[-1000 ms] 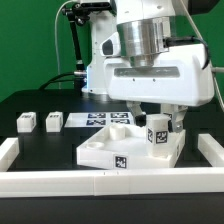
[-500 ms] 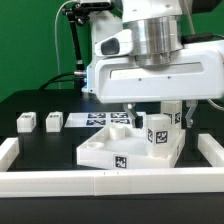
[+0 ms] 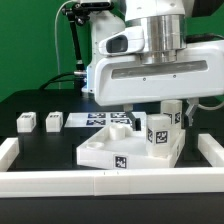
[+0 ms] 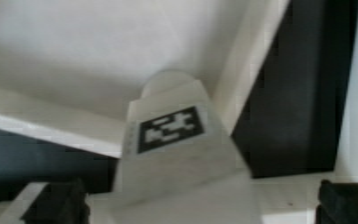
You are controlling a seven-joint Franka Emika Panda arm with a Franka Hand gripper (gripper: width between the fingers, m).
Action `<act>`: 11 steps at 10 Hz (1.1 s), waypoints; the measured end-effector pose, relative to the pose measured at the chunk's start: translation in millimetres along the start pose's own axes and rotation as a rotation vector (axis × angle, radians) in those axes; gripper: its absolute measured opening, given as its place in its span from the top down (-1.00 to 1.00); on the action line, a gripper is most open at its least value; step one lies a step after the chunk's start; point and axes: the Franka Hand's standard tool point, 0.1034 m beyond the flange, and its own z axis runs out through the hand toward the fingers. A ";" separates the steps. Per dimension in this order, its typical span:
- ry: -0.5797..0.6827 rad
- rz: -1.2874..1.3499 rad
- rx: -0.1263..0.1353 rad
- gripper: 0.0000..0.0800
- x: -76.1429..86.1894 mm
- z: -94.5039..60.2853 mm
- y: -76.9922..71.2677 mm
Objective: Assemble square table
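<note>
foreground: a long white border rail (image 3: 110, 181) runs across the front of the black worktop (image 3: 30, 100). just behind it lies the square table's tray-like top (image 3: 105, 152), rim upward, with a tag on its near wall. one leg (image 3: 158, 133) stands upright inside the top, toward the exterior view's right and near a corner. the wrist view looks down on this leg (image 4: 171, 130), with its tag facing the camera.

the fingers (image 4: 55, 203) stand wide, one dark tip on each side of the leg with a gap at both. nothing is held. a white block (image 3: 172, 112) just behind the standing leg is partly hidden; whether it is a further leg cannot be told.

change: against one second earlier, the arm's hand housing (image 3: 150, 75) has shifted toward the exterior view's right and fills more of the picture. over the last half second it has hardly moved. the top and the standing leg have kept their places, and the fingers are no narrower than before.

reading: the leg appears to stand unaided in its corner, with the fingers placed astride it as if to take hold. whether it is fully seated cannot be judged.

farther back: two loose legs (image 3: 26, 122) (image 3: 53, 121) lie on the worktop at the exterior view's left, so much of the assembly is still to do. beside them lies the marker board (image 3: 103, 119).
</note>
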 end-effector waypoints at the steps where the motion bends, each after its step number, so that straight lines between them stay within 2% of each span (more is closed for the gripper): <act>1: 0.004 -0.023 -0.001 -0.51 0.0 0.3 1.1; 2: 0.004 -0.016 -0.001 -0.51 0.0 0.3 0.6; 4: 0.004 -0.015 -0.001 0.21 0.0 0.3 0.8; 5: 0.004 -0.015 -0.001 0.28 0.0 0.3 0.8; 7: 0.004 -0.005 -0.001 0.28 0.0 0.3 0.8; 10: 0.005 0.181 0.004 0.28 0.0 0.4 1.0; 11: 0.007 0.306 0.014 0.28 0.4 0.0 3.1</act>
